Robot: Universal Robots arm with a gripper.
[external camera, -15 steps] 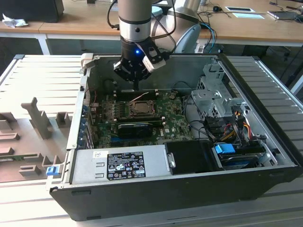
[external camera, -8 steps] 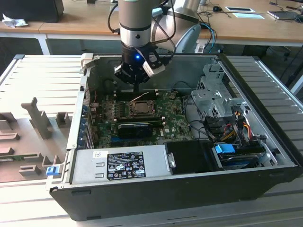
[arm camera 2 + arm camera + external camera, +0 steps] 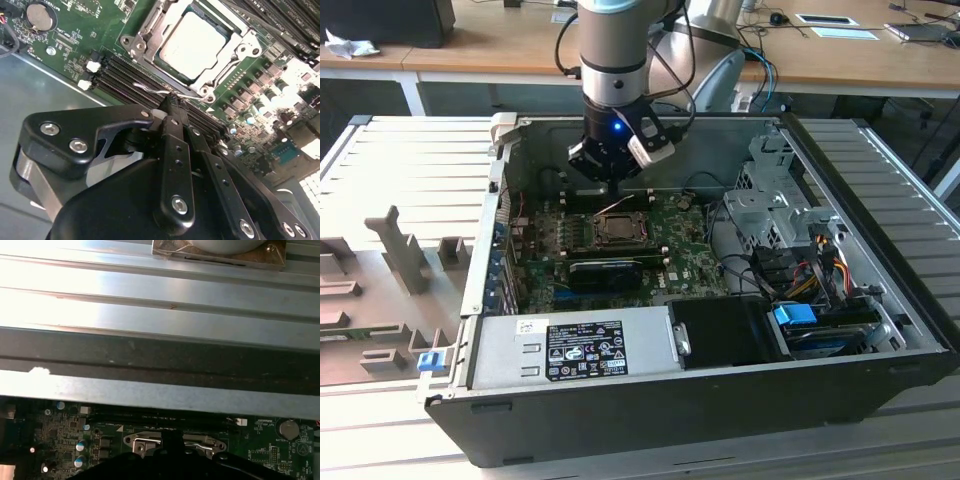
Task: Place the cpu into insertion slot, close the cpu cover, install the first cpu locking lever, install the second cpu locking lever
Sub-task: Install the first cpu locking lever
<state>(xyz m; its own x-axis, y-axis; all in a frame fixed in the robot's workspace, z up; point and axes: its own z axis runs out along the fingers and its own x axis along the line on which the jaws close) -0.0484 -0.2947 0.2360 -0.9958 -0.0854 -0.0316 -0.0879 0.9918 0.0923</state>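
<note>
One arm (image 3: 613, 50) hangs over the open computer case (image 3: 720, 410), which rests on the ribbed tabletop (image 3: 400, 160). Item 1: the cpu (image 3: 192, 42) sits in the insertion slot (image 3: 590, 238), silver top facing up. The slot is on the green circuit board (image 3: 80, 35), toward the far side of the case and to the exterior view's left of centre. Item 2: the cpu cover (image 3: 245, 52) lies flat over the cpu, its frame bordering the chip on all visible sides. Item 3: a thin wire locking lever (image 3: 150, 88) stands raised, slanting up from the socket's corner and out over the black memory slots (image 3: 120, 75). The gripper (image 3: 172, 102) is directly at this lever, on the far side of the socket in the exterior view. Its jaws are drawn together, with no gap visible at the tips, which meet the wire. They do not pinch the wire. A long black card (image 3: 610, 272) lies just near of the socket. The grey power supply (image 3: 580, 345) occupies the near wall of the case.
</note>
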